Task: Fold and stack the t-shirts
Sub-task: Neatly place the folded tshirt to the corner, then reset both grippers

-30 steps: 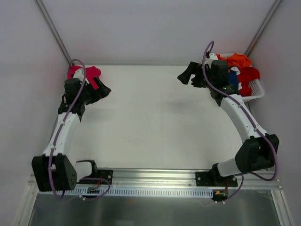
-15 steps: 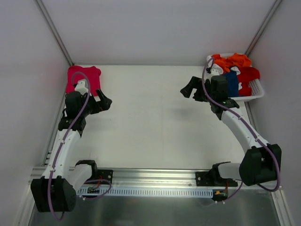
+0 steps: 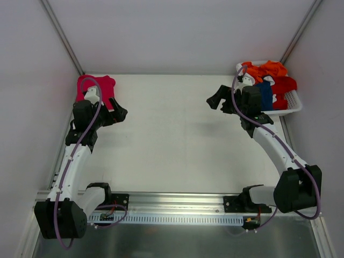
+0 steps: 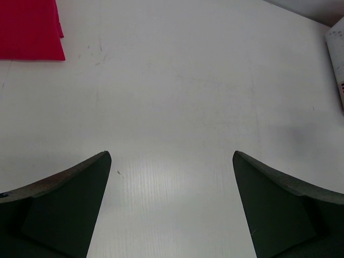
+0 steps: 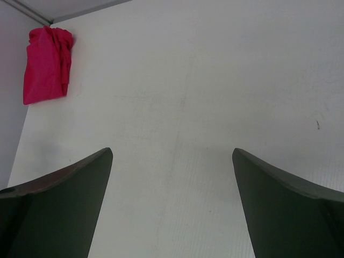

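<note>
The crimson-pink t-shirt (image 3: 88, 85) lies folded in the table's far left corner, and shows in the left wrist view (image 4: 29, 29) and the right wrist view (image 5: 45, 64). My left gripper (image 3: 119, 114) hangs open just right of it and holds nothing; only bare table lies between its fingers (image 4: 172, 161). My right gripper (image 3: 217, 99) is open and empty over the table (image 5: 172, 156), left of the basket. The orange t-shirt (image 3: 266, 70), the red one (image 3: 285, 85) and the dark blue one (image 3: 263, 95) are bunched in the basket.
The white slatted basket (image 3: 291, 102) stands at the far right corner; its edge shows in the left wrist view (image 4: 336, 54). Grey walls with metal rails close in the back and both sides of the white table (image 3: 172, 134).
My left gripper has moved only slightly and still partly hides the crimson-pink shirt from above. My right gripper has moved slightly nearer. Both stayed open.
</note>
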Tool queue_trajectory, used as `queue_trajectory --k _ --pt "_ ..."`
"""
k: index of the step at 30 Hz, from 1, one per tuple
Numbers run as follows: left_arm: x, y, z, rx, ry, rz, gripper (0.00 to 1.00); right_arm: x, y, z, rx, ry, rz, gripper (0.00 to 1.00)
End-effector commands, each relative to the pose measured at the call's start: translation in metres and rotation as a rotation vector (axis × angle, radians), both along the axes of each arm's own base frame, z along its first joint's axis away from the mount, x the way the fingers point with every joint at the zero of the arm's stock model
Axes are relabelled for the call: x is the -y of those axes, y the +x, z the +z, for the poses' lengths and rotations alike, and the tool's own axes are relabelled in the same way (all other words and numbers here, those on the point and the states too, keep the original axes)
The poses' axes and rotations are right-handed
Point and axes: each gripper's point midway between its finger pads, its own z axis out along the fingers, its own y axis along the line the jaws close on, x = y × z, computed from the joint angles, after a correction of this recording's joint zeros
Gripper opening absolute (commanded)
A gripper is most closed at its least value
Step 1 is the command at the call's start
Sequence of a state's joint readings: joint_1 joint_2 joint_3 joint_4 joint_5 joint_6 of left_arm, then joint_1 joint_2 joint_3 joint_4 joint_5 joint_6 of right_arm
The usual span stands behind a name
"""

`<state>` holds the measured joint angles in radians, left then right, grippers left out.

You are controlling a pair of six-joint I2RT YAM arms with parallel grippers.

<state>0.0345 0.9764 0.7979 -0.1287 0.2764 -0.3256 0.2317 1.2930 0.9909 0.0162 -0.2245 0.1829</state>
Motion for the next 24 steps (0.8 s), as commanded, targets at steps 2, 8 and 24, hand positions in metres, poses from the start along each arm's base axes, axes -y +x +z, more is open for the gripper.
queue_trajectory --k 2,8,24 --pt "-0.006 0.006 0.011 0.019 0.006 0.03 0.99 -0.006 0.008 0.024 0.069 0.031 0.005 0.99" --pt "-0.01 0.007 0.01 0.011 0.009 0.052 0.99 -0.008 0.009 0.026 0.079 0.032 0.016 0.99" --pt "-0.004 0.006 0.018 0.016 -0.011 0.015 0.99 -0.009 0.009 0.038 0.098 0.039 0.024 1.0"
